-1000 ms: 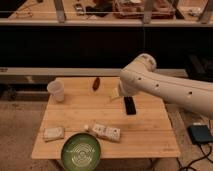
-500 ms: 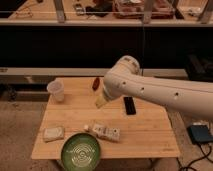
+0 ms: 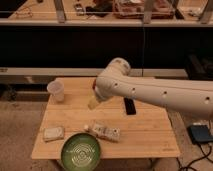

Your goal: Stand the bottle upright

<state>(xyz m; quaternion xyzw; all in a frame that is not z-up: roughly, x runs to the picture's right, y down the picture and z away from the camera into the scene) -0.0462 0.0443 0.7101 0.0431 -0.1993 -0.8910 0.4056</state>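
The bottle (image 3: 106, 132) lies on its side near the front of the wooden table (image 3: 150, 135), with its small white cap end pointing left. My white arm reaches in from the right and bends over the table's middle. At its end, my gripper (image 3: 94, 103) shows as a pale tan tip hanging over the table's left-centre. It is behind and a little left of the bottle and apart from it. I see nothing in the gripper.
A translucent white cup (image 3: 56, 91) stands at the back left. A flat pale packet (image 3: 53, 133) lies at the front left beside a green bowl (image 3: 81, 150). A black flat object (image 3: 130, 106) lies mid-table. A blue device (image 3: 201, 134) sits on the floor at the right.
My arm has swung left across the table. The gripper went from beside the black object to the left-centre and came a little lower. The things on the table stayed put.
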